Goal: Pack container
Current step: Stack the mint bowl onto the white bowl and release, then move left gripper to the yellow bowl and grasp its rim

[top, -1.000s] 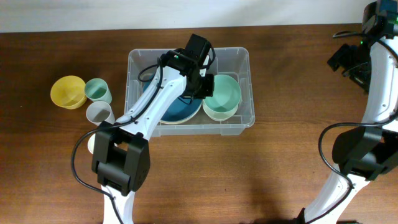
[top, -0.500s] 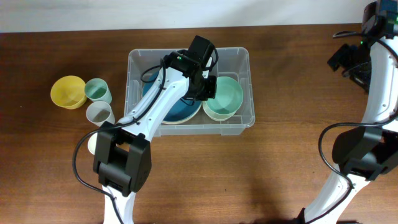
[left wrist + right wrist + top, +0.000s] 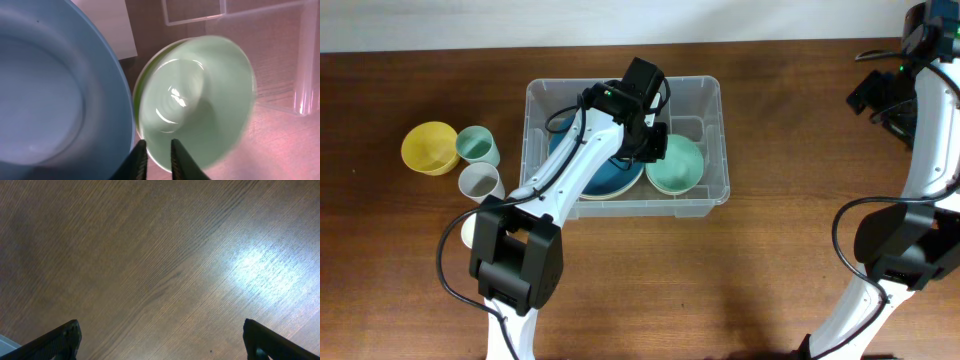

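Note:
The container [image 3: 532, 98], a clear plastic bin, stands at the table's middle. Inside lie a blue bowl [image 3: 608, 178] on the left and a pale green bowl [image 3: 678, 166] on the right. My left gripper [image 3: 655, 140] hangs over the gap between them. In the left wrist view its fingers stand a narrow way apart [image 3: 157, 155] just above the green bowl's [image 3: 200, 100] near rim. That bowl looks blurred and sits beside the blue bowl [image 3: 45, 90]. The bin's white label [image 3: 107, 25] and clear wall [image 3: 305, 65] show. My right gripper [image 3: 162, 340] is wide open over bare wood at the far right [image 3: 878, 98].
Left of the bin stand a yellow bowl [image 3: 429, 147], a teal cup [image 3: 476, 145] and a grey cup [image 3: 480, 182]. A pale round item [image 3: 467, 232] is half hidden under the left arm's elbow. The right arm's base stands at the right front edge.
The left fingers have parted a little. The green bowl has dropped lower into the bin and looks smaller from above. The right arm has not moved.

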Robot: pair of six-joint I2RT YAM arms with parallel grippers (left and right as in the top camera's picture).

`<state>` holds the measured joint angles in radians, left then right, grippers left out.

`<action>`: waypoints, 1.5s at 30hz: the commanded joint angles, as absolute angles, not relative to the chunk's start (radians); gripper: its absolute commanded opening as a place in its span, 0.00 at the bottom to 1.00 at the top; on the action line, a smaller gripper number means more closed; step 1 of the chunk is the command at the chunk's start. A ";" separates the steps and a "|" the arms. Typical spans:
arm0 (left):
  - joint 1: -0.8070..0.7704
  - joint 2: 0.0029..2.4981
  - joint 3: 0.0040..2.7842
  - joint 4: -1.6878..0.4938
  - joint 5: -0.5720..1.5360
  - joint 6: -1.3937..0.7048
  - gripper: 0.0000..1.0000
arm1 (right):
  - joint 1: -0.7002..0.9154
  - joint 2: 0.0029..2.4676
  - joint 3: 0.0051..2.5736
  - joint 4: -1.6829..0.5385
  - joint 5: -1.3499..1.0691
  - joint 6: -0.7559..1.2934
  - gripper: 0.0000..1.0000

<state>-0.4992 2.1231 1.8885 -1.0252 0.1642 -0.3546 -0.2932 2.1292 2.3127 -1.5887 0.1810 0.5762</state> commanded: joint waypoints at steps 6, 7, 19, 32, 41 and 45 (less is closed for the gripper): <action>-0.503 2.128 1.881 -1.017 0.160 -0.341 0.33 | -0.294 2.135 2.308 -1.588 0.183 0.585 0.99; -0.502 2.128 1.881 -1.009 0.160 -0.331 0.34 | -0.294 2.135 2.308 -1.588 0.183 0.585 0.99; -0.266 2.126 2.370 -1.272 -0.029 -0.264 0.78 | -0.294 2.135 2.308 -1.588 0.183 0.585 0.99; 0.327 2.132 2.504 -1.574 -0.055 -0.440 0.99 | -0.294 2.135 2.308 -1.588 0.183 0.585 0.99; 0.565 2.132 2.171 -1.379 0.070 -0.456 0.99 | -0.294 2.135 2.308 -1.588 0.183 0.585 0.99; 0.588 2.132 2.025 -1.244 0.086 -0.456 0.99 | -0.294 2.135 2.308 -1.588 0.183 0.585 0.99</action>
